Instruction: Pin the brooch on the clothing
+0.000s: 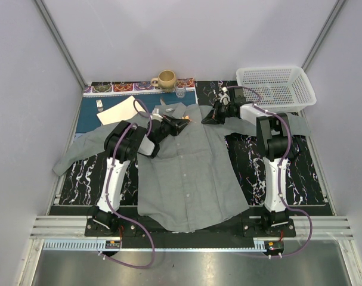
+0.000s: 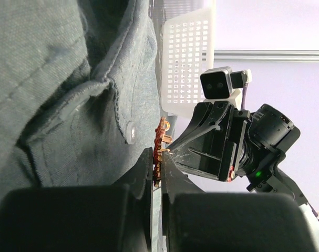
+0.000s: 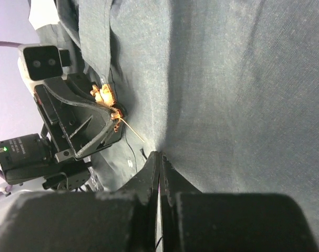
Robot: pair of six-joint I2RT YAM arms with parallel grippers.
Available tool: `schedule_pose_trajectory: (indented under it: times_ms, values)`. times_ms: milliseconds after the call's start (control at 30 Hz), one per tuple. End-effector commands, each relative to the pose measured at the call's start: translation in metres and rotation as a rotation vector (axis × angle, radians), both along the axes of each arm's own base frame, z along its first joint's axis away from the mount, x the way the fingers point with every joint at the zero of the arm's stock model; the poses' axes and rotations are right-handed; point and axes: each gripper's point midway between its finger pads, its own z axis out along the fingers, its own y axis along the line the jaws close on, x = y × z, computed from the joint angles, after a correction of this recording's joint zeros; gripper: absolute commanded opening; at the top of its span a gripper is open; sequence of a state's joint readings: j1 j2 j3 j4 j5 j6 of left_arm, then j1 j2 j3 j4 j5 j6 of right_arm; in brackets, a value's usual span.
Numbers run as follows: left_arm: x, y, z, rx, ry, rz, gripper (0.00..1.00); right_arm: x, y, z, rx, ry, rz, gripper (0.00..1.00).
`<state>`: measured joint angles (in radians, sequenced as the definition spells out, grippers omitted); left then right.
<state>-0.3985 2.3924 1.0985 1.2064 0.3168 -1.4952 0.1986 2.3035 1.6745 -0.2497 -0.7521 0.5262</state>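
- Grips the brooch (image 2: 161, 134) edge-on in the clenched left fingers (image 2: 158, 157), with the orange-red head poking out past the tips.
- Nips a raised ridge of the shirt (image 1: 186, 173) in the right fingers (image 3: 158, 156), shut tight; judged so from the creases running into the tips, since the cloth between them is hidden.
- Leaves a small gap between brooch and ridge: a bare pin (image 3: 132, 129) juts from the brooch, long axis slanting toward the tips of the right fingers, point near them but not touching.
- Places the brooch over the shirt's upper front, just beside the collar and the top button (image 2: 131, 132), toward the far edge of the desk (image 1: 288, 173).
- Makes the left arm the nearer one, the brooch being in its grasp; probably calls next for a short push along the pin's axis into the held ridge, right fingers steady.
- Risks, on this reading, the pin sliding over the cloth rather than through it.
- Spreads the shirt front-up across the middle of the black marbled desk, hem at the near edge, collar toward the far edge, sleeves out to both sides.
- Sets a blue placemat (image 1: 88, 119) with a white napkin (image 1: 118, 111) and fork (image 1: 99, 106) at the far left corner, a mug (image 1: 166, 78) and small glass (image 1: 180, 90) along the far edge, and a white basket (image 1: 276, 86) at the far right corner.
- Closes the desk in with plain pale walls at the far edge and both sides.
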Motion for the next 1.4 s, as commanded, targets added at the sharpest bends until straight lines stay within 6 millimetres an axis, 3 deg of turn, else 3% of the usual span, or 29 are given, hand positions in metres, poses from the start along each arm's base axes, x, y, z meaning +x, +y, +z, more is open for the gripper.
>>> schedule_pose_trajectory:
  times_ms: [0, 333, 833, 1367]
  values:
    - [0.001, -0.005, 0.064, -0.171, -0.226, 0.006, 0.00, 0.009, 0.003, 0.040, 0.075, -0.068, -0.015, 0.00]
    - [-0.006, -0.011, 0.074, -0.216, -0.222, -0.010, 0.00, 0.008, 0.004, 0.038, 0.127, -0.035, -0.039, 0.00]
    - [-0.009, -0.013, 0.078, -0.250, -0.199, -0.010, 0.00, 0.005, 0.002, 0.039, 0.258, 0.001, -0.064, 0.00]
    - [-0.018, -0.023, 0.077, -0.257, -0.184, -0.037, 0.00, 0.004, 0.002, 0.041, 0.287, 0.002, -0.069, 0.00]
